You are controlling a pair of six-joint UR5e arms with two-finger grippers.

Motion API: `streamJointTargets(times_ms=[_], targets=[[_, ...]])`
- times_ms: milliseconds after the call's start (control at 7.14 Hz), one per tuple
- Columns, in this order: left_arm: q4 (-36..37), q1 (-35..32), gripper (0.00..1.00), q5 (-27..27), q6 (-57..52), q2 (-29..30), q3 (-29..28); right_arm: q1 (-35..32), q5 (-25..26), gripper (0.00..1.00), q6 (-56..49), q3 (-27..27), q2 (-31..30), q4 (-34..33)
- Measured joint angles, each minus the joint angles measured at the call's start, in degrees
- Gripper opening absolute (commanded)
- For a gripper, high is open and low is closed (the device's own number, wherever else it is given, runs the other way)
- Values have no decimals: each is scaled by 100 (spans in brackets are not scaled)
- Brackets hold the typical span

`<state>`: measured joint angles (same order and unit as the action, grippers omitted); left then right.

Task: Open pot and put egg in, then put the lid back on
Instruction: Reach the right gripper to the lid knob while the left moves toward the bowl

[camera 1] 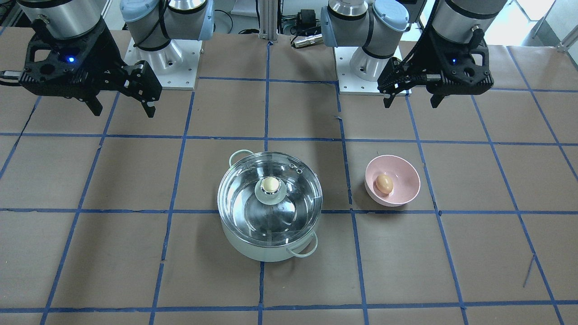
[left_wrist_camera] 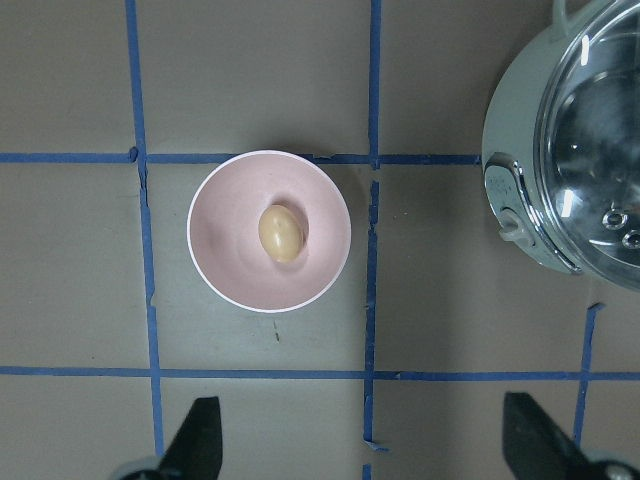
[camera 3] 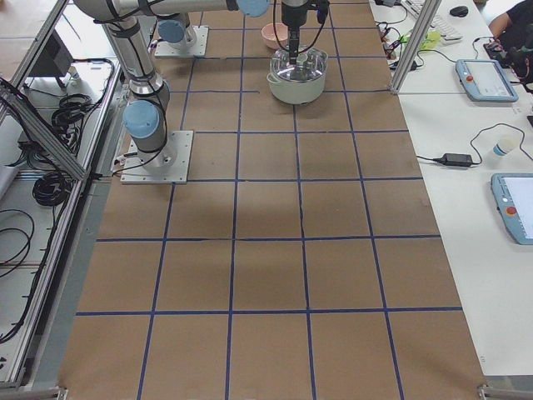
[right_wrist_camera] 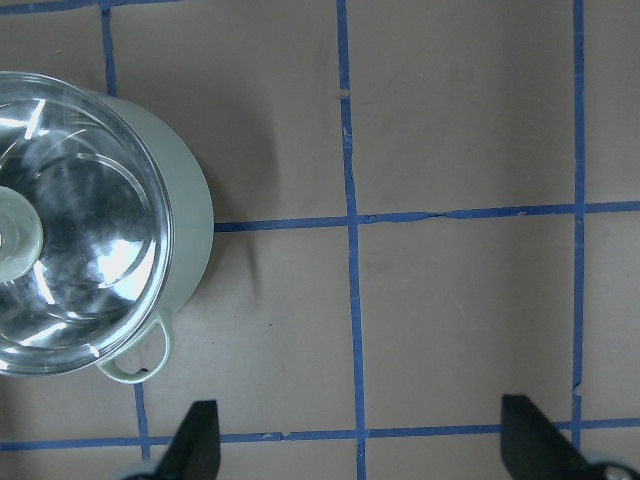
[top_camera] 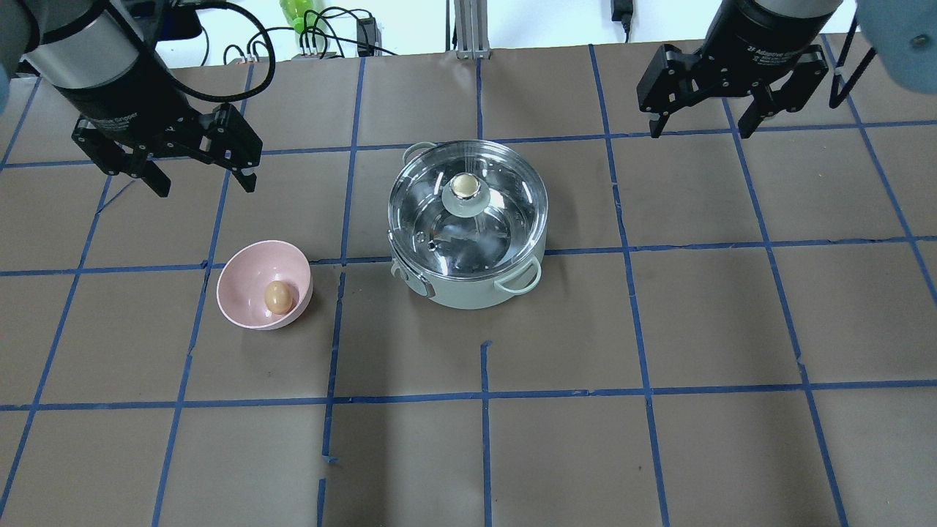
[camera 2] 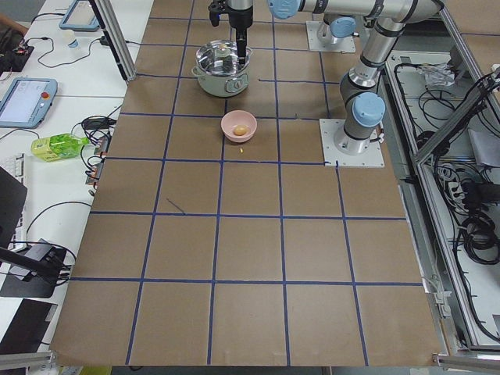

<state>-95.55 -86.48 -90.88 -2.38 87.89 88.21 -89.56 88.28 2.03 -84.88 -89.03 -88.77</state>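
Lid (top_camera: 501, 208) sits on the pot (top_camera: 468, 296); the egg (top_camera: 278, 296) lies in a bowl (top_camera: 241, 278) at the pot's 8 o'clock. Left claw (top_camera: 205, 187) and right claw (top_camera: 699, 132) hang above the surface (top_camera: 659, 329) — both wide open, empty.

A brown paper-covered surface (top_camera: 659, 329) is marked into large squares by blue tape lines (top_camera: 585, 393). A small pink bowl (top_camera: 245, 282) sits upright on it, left of centre in the overhead view. On the white benches beside the surface lie a green bottle (camera 2: 58, 144), a tablet with a red button (camera 2: 27, 101), a paper cup (camera 3: 502, 146), a black power adapter (camera 3: 458, 158) and loose cables (camera 2: 94, 125).
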Motion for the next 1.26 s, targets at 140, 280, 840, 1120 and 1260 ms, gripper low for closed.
streamJointTargets(times_ms=[140, 280, 840, 1120, 1260], targets=[[1, 0, 100, 2, 7, 0, 0, 0, 3, 100, 0, -2, 0, -2], [1, 0, 100, 6, 14, -3, -1, 0, 5, 100, 0, -2, 0, -6], [-4, 7, 100, -1, -7, -40, 18, -200, -264, 100, 334, 66, 222, -163], [-14, 19, 100, 0, -41, -49, 32, -1015, -176, 100, 1162, 80, 751, -878], [-23, 45, 100, 6, -148, -50, 77, -1406, 20, 100, 1599, 84, 1036, -1233]])
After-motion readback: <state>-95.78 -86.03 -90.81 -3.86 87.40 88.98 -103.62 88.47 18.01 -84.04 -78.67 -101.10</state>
